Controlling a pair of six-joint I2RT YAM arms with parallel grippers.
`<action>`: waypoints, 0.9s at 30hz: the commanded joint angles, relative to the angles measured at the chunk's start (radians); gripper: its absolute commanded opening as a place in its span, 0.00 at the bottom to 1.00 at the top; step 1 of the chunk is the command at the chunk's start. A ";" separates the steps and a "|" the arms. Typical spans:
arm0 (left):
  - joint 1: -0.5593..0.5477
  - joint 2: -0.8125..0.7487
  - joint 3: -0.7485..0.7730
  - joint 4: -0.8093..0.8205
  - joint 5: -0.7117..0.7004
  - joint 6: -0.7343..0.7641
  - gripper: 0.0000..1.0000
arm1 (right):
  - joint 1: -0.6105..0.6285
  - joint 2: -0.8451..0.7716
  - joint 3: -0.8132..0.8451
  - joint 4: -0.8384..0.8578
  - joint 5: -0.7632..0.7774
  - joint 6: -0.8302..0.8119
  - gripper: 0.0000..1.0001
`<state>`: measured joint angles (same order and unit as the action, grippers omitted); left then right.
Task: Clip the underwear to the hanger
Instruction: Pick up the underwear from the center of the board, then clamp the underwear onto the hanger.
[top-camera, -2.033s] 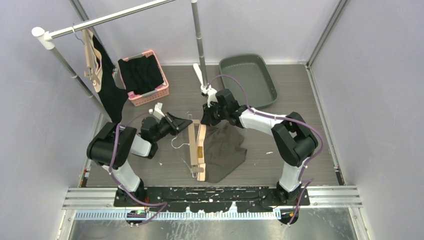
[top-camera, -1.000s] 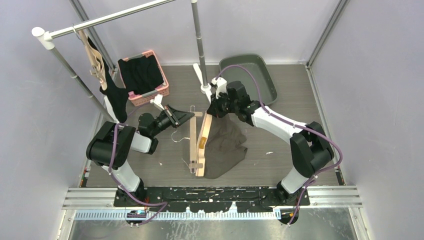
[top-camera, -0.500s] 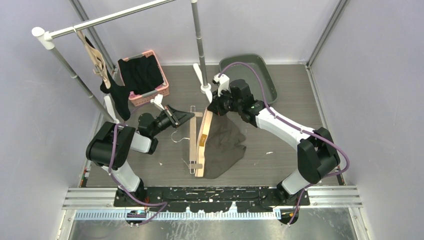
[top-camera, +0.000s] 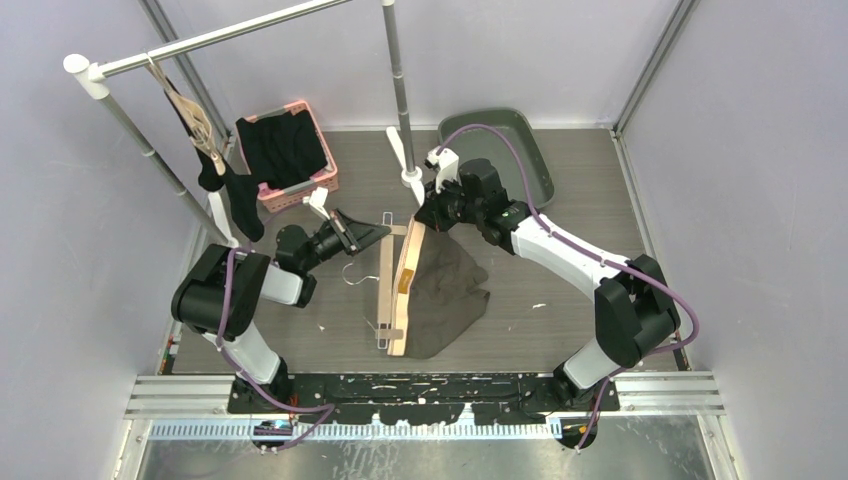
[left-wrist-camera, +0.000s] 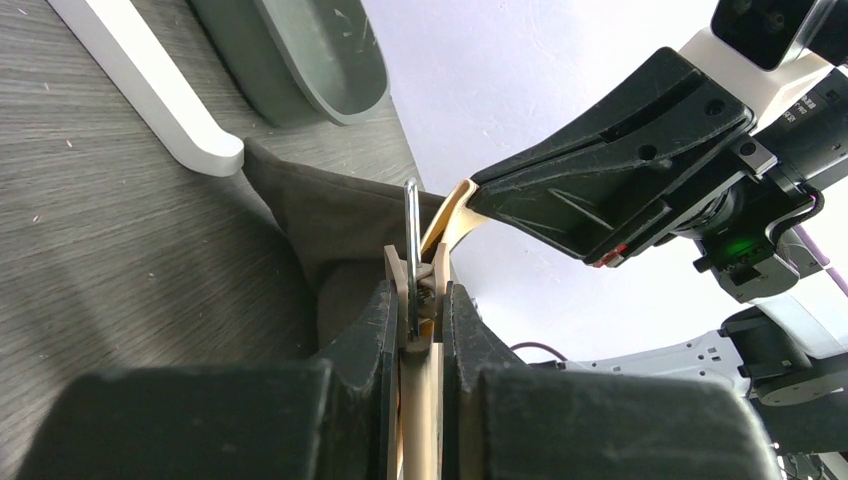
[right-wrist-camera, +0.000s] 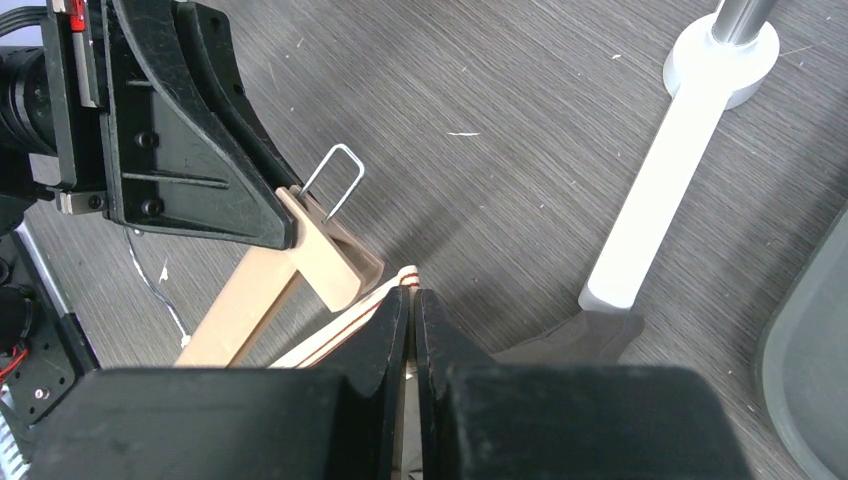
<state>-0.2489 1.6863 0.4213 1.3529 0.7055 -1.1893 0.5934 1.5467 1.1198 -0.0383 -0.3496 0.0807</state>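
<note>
- Pale wood is what the left jaws have hold of: the hanger (top-camera: 404, 290) runs along the desk (top-camera: 580, 180) between the two arms, with its far end held up off the surface.
- The left jaws are pinched shut on the hanger's wooden clip (right-wrist-camera: 325, 255), one finger on each face. A wire loop (right-wrist-camera: 337, 178) sticks out just past their tips.
- The right jaws are closed almost flat on the end of the underwear's pale waistband, just beside that clip. The two sets of tips are near each other but apart.
- The dark brown underwear (top-camera: 450, 290) lies below and behind the right jaws, spread on the desk along the hanger.
- A white rack foot (right-wrist-camera: 655, 190) lies just beyond the right jaws, and a grey tray (top-camera: 500, 150) sits further past them.
</note>
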 joint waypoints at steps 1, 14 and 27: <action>-0.011 -0.027 0.035 0.077 0.026 0.005 0.00 | -0.004 -0.040 0.013 0.059 0.000 -0.012 0.06; -0.041 -0.011 0.051 0.077 0.020 0.007 0.00 | -0.004 -0.046 0.009 0.057 0.003 -0.017 0.06; -0.063 0.012 0.066 0.077 0.009 0.016 0.00 | -0.006 -0.052 0.020 0.051 -0.001 -0.022 0.06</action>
<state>-0.3042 1.6909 0.4553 1.3540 0.7082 -1.1870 0.5934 1.5467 1.1191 -0.0387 -0.3492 0.0761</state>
